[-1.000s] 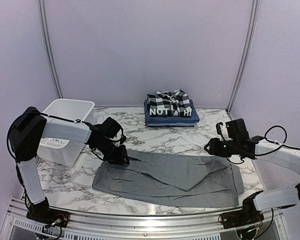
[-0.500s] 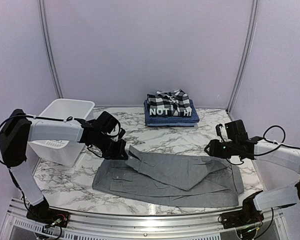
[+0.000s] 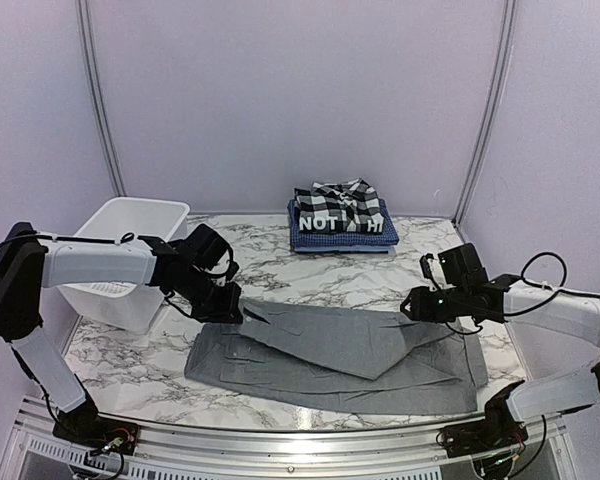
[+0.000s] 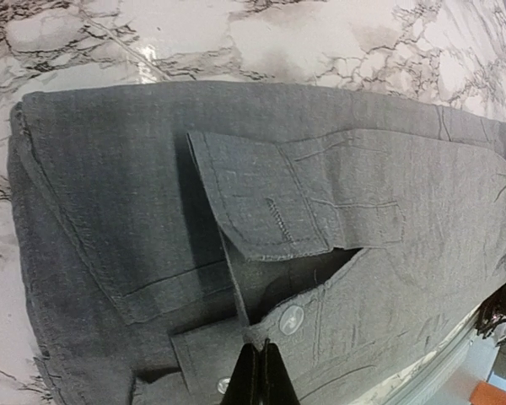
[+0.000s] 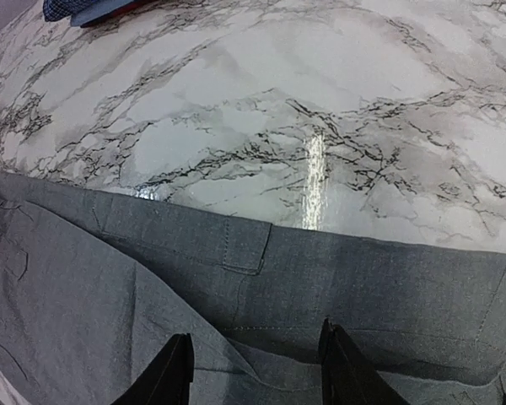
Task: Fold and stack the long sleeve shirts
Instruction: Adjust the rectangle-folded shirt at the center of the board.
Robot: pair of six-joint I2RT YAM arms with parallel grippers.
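- Closest to me, the grey shirt [image 3: 340,350] lies spread across the near part of the marble surface [image 3: 380,270], running from one arm to the other. One sleeve is laid diagonally over the body.
- It's plain mid-grey woven cloth with stitched seams, a cuff [image 4: 253,202] turned back, and small pale buttons [image 4: 291,319].
- I'd guess it's light, soft and floppy. It'll sag and slide on that glossy top, so hems, cuffs or seams look like the best places to grab, ideally with two grips well apart so it doesn't bunch.
- The left hand [image 3: 228,305] is at the shirt's left end with its tips pinched together. In its own camera a ridge of cloth by a button runs right into them, so it looks like it's nipping a fold.
- The right hand [image 3: 412,305] sits at the shirt's far right edge with its fingers [image 5: 173,375] partly open and nothing between them, just above the cloth.
- Further back on the left there's a white tub [image 3: 130,255].
- At the far back sits the finished stack, well apart from the grey one: plaid shirt [image 3: 340,195] on top, black shirt with white letters [image 3: 325,222] under it, blue checked shirt [image 3: 380,240] at the bottom.
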